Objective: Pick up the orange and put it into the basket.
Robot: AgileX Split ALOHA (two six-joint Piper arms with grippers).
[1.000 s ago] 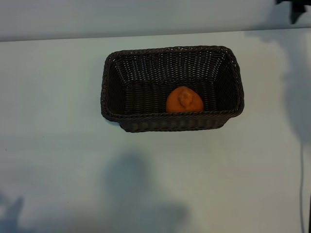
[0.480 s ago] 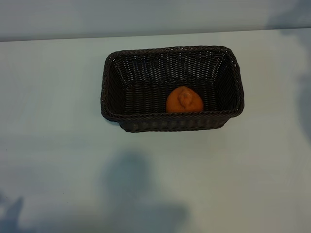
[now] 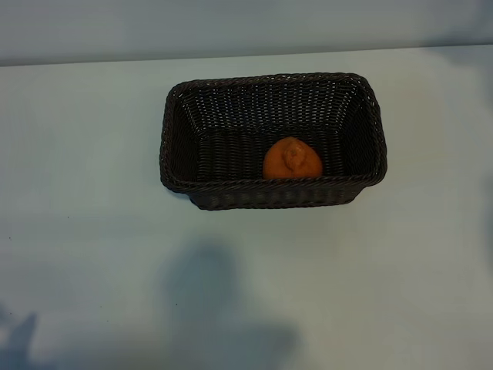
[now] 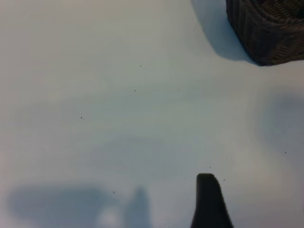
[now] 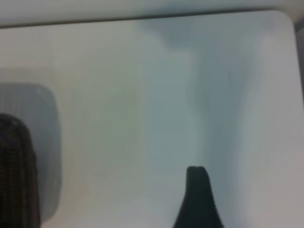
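Orange (image 3: 292, 159) is out of both sets of jaws: my right jaws (image 5: 196, 199) stand released over bare table (image 3: 92, 254) with the basket (image 3: 271, 141) off to one side, and my left jaws (image 4: 209, 202) stand released and empty too, parked well short of its corner. The fruit sits inside the basket against the near wall, toward its right end. I judge placement done; only parking the arms is left.

The basket's (image 3: 273, 140) near wall hides the orange's (image 3: 292, 159) underside; each wrist view crops the basket
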